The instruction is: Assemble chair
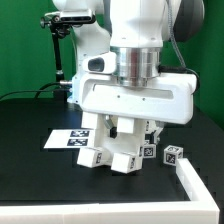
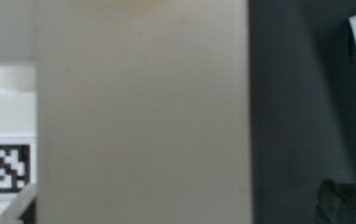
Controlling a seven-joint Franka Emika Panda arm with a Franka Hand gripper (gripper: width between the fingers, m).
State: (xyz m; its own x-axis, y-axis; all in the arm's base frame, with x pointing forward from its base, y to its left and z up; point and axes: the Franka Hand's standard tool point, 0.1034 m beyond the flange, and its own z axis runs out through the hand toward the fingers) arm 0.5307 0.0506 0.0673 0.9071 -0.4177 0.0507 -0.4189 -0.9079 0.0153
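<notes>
The arm (image 1: pixel 135 40) reaches straight down in the middle of the exterior view, its last joint vertical and its broad white hand housing held level, low over the black worktop (image 1: pixel 40 185). Below the housing the claw (image 1: pixel 133 135) points downward with its jaws spread wide apart. It is right at the cluster of chair pieces (image 1: pixel 122 160).

Whether a finger touches any of them cannot be made out. These chunky white pieces with small black-and-white tags are joined as one chair piece, tilted, between the fingers. One more tagged block (image 1: pixel 172 155) sits just beside them on the exterior view's right. The marker board (image 1: pixel 68 140) lies flat on the exterior view's left of the cluster. The low white corner rail (image 1: pixel 195 180) runs along the near right.

In the wrist view a wide pale surface (image 2: pixel 139 110) fills the middle from edge to edge, too close to identify. A piece of a marker tag (image 2: pixel 1 165) shows beside it.
</notes>
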